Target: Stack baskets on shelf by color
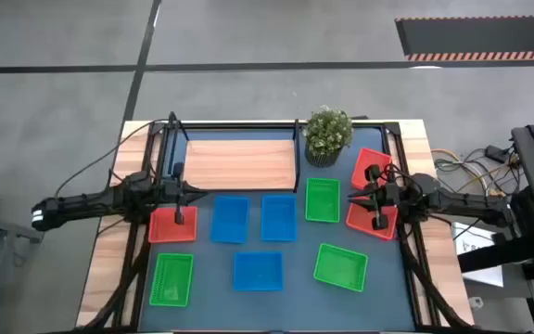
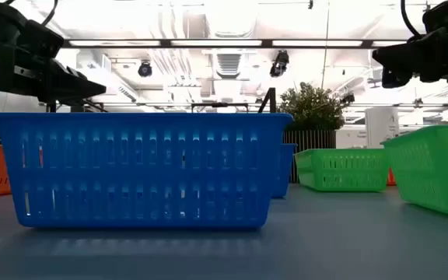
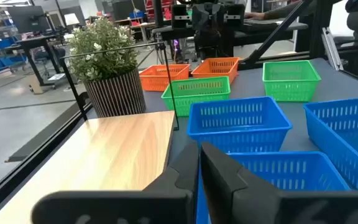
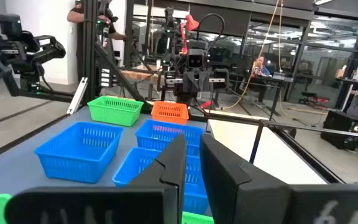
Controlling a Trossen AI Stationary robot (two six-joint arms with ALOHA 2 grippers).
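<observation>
Baskets lie scattered on the tabletop (image 1: 397,288), none on the shelf (image 1: 239,162), while the left gripper (image 1: 180,215) and right gripper (image 1: 379,221), fingers nearly together, hover above red-orange baskets (image 1: 171,227), risking rim strikes unless opened.

- Ceiling lights (image 2: 232,19) are blowing out the upper half of the low view, leaving both arms as dark silhouettes.
- The nearest blue basket (image 2: 140,167) is reflecting softly on the surface (image 2: 348,241).
- The overhead view is showing even, soft light.
- Close fingers (image 3: 229,180) are blurring in the wrist views.
</observation>
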